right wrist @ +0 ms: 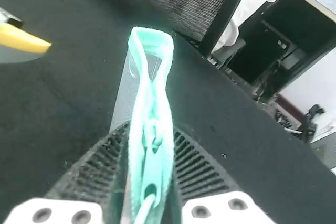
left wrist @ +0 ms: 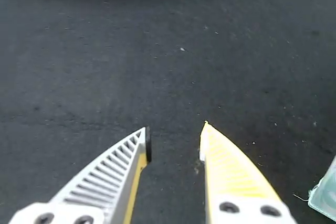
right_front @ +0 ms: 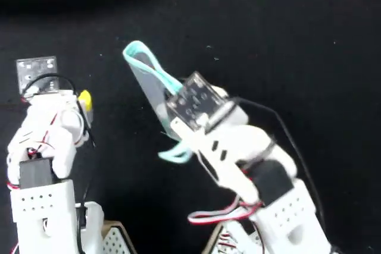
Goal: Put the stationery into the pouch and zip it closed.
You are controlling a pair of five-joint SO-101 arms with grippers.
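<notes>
table (right_front: 297, 40): matte black, wide open room around pouch | pouch (right_front: 150, 90): translucent, mint fabric edging, mid-table, edge-up, possibly off the surface | right gripper (right wrist: 151, 145): ribbed fingers pinched onto its trim | left gripper (left wrist: 175, 142): tapered tips slightly apart, holding nothing

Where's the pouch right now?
High view: the pouch stands on edge near the middle of the table, held in the right gripper; the open left gripper is off to its left, apart from it.
</notes>
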